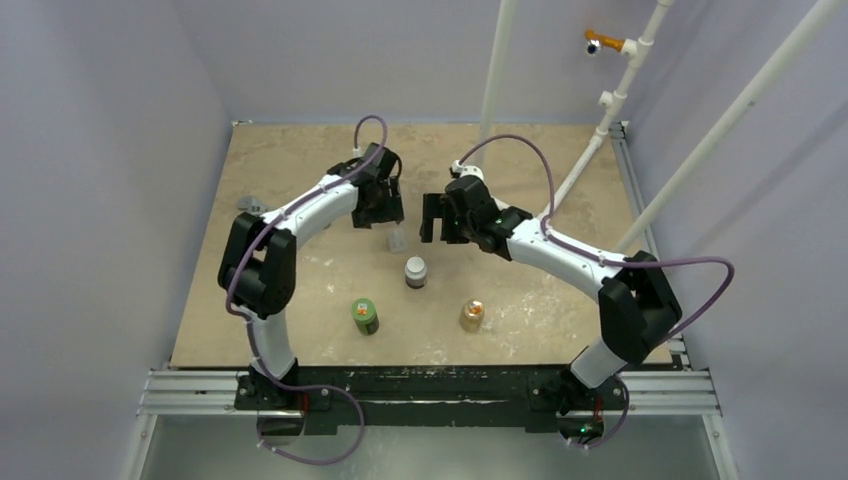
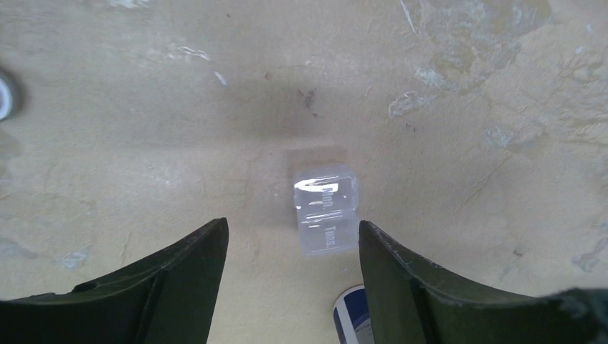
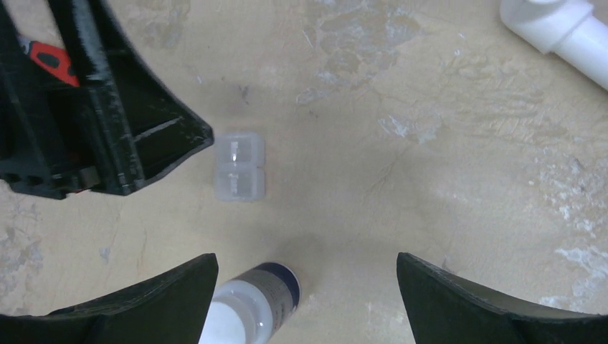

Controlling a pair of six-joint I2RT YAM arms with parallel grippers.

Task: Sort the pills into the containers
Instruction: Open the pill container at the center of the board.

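Clock: read in the overhead view, 12 o'clock being the far edge.
Case: the small transparent rectangular plastic case [image 2: 326, 211] lies flat mid-field on the mottled beige worktop [image 1: 560, 200]. It has two cells end to end, with faint lettering on top.
Pills: none can be made out in any view.
Left pincer [image 2: 292, 221]: jaws apart and nothing held. It hangs over the case from 11 o'clock, and the case shows between its dark fingers, nearer one of them. In the right wrist view one tip sits just beside a case corner; whether it touches, I cannot tell.
Right pincer [image 3: 307, 258]: jaws wide apart and empty, at 2 o'clock of the case, probably held back to leave the left arm room.
Bottles: all upright. The dark brown white-capped bottle [image 1: 416, 272] is near the case at 5 o'clock. The green bottle [image 1: 364, 315] at 7 o'clock and the tan-orange bottle [image 1: 471, 315] towards 4 o'clock stand well apart, likely set within both arms' reach.
Step in hand: probably the left arm lining up to steady or open the case.
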